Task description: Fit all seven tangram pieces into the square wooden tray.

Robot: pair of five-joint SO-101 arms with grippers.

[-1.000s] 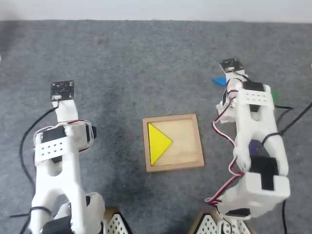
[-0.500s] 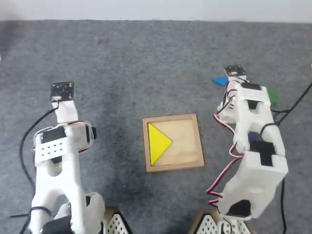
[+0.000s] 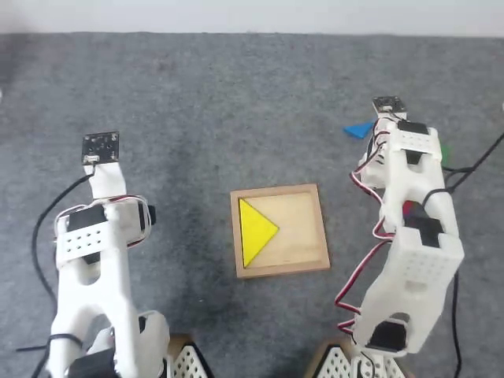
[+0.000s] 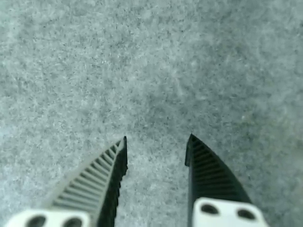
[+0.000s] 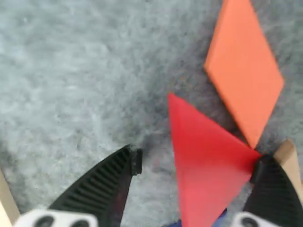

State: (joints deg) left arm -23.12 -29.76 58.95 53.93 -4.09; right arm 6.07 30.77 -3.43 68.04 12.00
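The square wooden tray [image 3: 303, 260] lies mid-table with a yellow triangle [image 3: 253, 231] in its left half. To its right stands my right arm [image 3: 413, 205]; a blue piece [image 3: 360, 128], a green piece [image 3: 445, 152] and a sliver of red [image 3: 407, 208] show beside it. My right gripper [image 5: 196, 163] is open low over the carpet, with a red triangle [image 5: 208, 165] between its fingers [image 5: 102, 189]. An orange parallelogram [image 5: 244, 66] lies just beyond the triangle. My left gripper [image 4: 156, 146] is open over bare grey carpet, left of the tray.
Grey carpet [image 3: 236, 102] covers the whole table. My left arm [image 3: 98, 236] stands well left of the tray. A tan edge [image 5: 289, 158] shows beside one right finger, and a bit of blue [image 5: 173, 222] under the red triangle.
My right arm has swung to the right, away from the tray; a purple piece beside it is now covered and a red sliver shows instead. The left arm has kept still.
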